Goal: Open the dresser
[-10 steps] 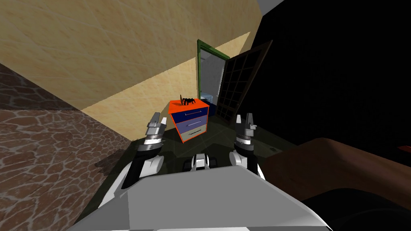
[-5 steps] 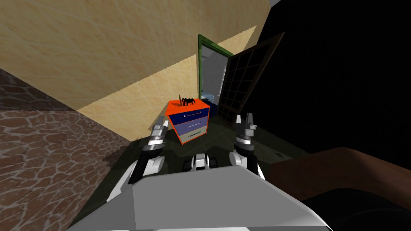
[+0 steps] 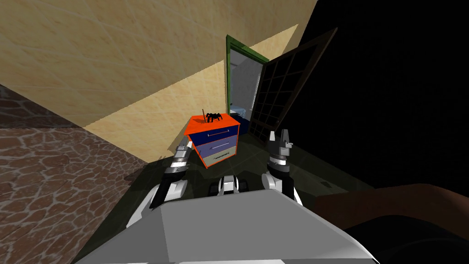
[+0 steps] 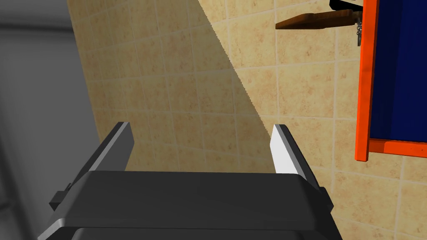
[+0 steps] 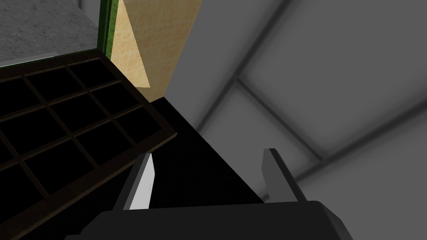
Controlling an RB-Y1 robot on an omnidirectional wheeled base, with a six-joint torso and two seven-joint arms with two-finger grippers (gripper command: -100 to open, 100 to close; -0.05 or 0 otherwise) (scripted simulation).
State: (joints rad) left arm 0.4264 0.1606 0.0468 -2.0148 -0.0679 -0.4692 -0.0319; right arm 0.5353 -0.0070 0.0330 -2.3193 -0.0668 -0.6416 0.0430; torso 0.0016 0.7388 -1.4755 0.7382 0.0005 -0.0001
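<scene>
The dresser [image 3: 214, 140], orange-framed with three drawers in dark blue, violet and pale grey, stands on the dark floor against the tan tiled wall [image 3: 137, 73], beside a green-framed doorway [image 3: 227, 78]. All three drawers sit flush. A black spider figure [image 3: 213, 116] rests on its top. The left gripper [image 4: 200, 126] hovers well short of the dresser, in front and to the left of it, fingers spread and holding nothing. The right gripper [image 5: 207, 153], also released, is raised near a dark lattice door [image 3: 284, 87].
</scene>
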